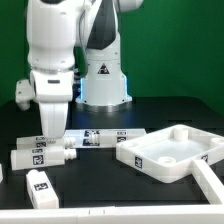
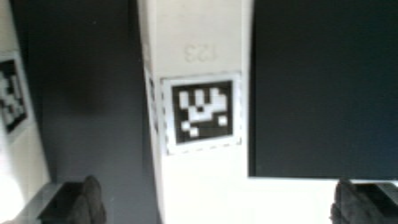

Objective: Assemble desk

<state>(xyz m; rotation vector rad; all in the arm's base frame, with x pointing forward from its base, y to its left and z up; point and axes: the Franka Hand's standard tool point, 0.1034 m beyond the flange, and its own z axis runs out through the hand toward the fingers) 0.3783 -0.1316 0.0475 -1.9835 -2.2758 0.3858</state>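
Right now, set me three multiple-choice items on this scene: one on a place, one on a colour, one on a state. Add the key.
1. Where does the tabletop lie in the exterior view?
A. on its left
B. on its right
C. in mid-air

2. What colour is the table surface?
A. black
B. white
C. red

3. How do the jaws stand?
A. shut on a leg
B. shut on nothing
C. open

Key:
1 B, the tabletop rests on the exterior view's right.
2 A, the table surface shows black around the tabletop.
3 C, the wrist view shows the jaws wide apart and clamping nothing.
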